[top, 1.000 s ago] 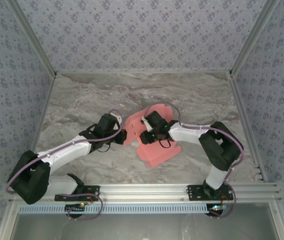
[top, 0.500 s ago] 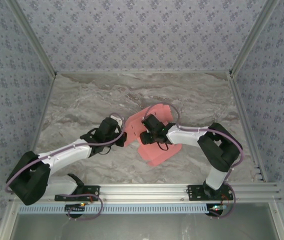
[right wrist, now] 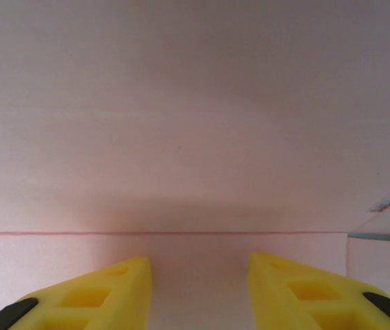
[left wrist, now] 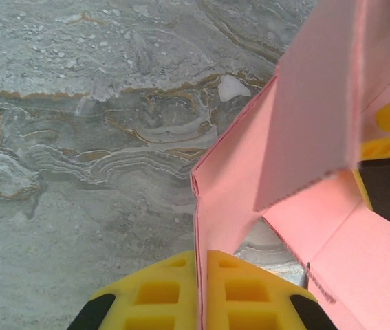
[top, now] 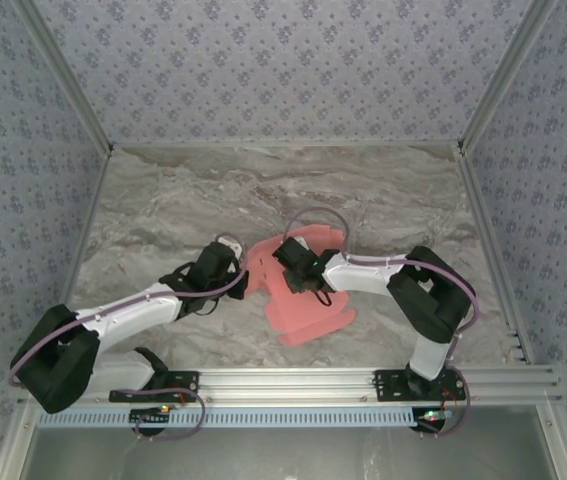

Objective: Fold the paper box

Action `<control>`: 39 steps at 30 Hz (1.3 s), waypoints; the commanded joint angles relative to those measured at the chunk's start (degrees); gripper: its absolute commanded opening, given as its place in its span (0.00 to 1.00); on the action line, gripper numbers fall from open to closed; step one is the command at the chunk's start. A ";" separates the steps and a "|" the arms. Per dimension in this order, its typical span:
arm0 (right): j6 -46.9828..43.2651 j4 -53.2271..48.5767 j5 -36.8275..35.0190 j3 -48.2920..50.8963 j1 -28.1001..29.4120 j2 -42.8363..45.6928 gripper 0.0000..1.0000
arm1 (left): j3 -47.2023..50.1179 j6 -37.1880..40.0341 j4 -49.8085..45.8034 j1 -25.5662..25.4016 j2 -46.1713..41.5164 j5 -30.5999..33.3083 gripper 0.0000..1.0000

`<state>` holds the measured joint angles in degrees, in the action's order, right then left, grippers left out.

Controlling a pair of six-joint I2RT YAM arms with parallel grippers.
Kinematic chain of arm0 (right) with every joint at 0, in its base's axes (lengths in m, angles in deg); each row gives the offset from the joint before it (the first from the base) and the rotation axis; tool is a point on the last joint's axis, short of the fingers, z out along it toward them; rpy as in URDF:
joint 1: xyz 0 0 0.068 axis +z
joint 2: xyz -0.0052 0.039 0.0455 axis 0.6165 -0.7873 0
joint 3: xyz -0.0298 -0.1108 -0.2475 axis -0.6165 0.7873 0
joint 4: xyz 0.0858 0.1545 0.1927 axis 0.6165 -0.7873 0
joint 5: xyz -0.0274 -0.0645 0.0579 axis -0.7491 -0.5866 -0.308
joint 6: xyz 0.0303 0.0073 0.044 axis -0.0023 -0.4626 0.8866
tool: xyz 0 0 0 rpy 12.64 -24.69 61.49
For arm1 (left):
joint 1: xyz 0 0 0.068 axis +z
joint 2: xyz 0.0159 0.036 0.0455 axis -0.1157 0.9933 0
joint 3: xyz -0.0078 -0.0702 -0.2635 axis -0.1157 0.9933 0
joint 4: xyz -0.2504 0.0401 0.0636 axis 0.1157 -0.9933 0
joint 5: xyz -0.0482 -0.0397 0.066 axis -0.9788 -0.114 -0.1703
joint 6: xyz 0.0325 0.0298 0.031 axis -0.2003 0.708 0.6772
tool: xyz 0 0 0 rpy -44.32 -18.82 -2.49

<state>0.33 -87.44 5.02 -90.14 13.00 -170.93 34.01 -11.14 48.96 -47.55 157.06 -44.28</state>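
The paper box (top: 308, 318) lies on the marbled bench (top: 163, 200) a little right of centre, between the two arms and nearer the near edge than the far wall. It is a salmon-pink die-cut card, not a closed container. A broad panel lies flat towards the near right, rounded flaps reach to the far side, and the left part is lifted off the bench.

The left pincer (top: 247, 272) comes in from the left and is closed on the card's left edge. In the left wrist view its yellow fingers (left wrist: 157, 292) sit tight together, with the thin edge of the paper box (left wrist: 229, 199) running up between them at the left pincer (left wrist: 201, 275). From that edge one panel rises steeply. A second panel stands tilted over it on the right, and together they form a half-made trough. The grey veined bench (left wrist: 78, 137) shows to the left and through the gap below the flap. On the far right, yellow and black parts of the other arm show inside the folded card.

The right pincer (top: 285, 280) reaches from the right over the middle of the sheet. In the right wrist view, the right pincer (right wrist: 198, 265) has its yellow fingers (right wrist: 105, 295) standing apart with nothing gripped between them. It points at a plain pink face of the paper box (right wrist: 181, 137) that is very close in front. A straight crease crosses that face just above the fingertips.
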 commanded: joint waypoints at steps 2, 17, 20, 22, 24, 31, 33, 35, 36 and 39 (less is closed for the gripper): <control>3.79 -0.78 1.73 -1.47 0.42 4.42 0.45 | 0.58 0.08 -0.58 -0.18 -1.29 2.33 0.00; 68.11 8.34 5.94 5.52 -0.23 24.08 0.72 | 4.75 -0.63 2.33 -0.18 -5.67 5.96 0.00; 76.38 12.84 9.12 5.43 -0.44 22.29 0.75 | 5.31 0.01 2.78 -0.28 -6.46 6.39 0.00; 77.85 11.96 13.26 2.61 -1.43 20.07 0.76 | 5.32 0.36 2.87 -0.30 -6.60 6.51 0.00; 78.84 11.99 13.88 0.50 -1.82 18.32 0.76 | 5.32 0.52 3.12 -0.26 -6.35 6.40 0.00; 83.30 13.58 14.21 -1.29 -5.22 14.35 0.73 | 4.94 0.72 3.92 -0.79 -5.55 5.96 0.00; 83.31 12.67 15.82 -2.52 -6.30 12.64 0.72 | 4.96 0.91 4.02 -0.88 -5.49 6.20 0.00; 83.38 11.92 17.23 -3.55 -6.85 10.66 0.72 | 4.93 1.18 4.08 -0.87 -5.31 6.37 0.00; 83.39 11.31 17.87 -4.08 -6.82 9.97 0.71 | 4.88 1.26 4.10 -1.00 -5.18 6.51 0.00; 82.89 10.35 18.75 -4.90 -7.03 8.23 0.61 | 5.03 1.44 4.19 -0.99 -4.85 6.94 0.00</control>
<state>82.23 -74.66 21.85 -93.16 5.90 -161.36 39.05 -10.75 51.97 -48.05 151.59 -38.93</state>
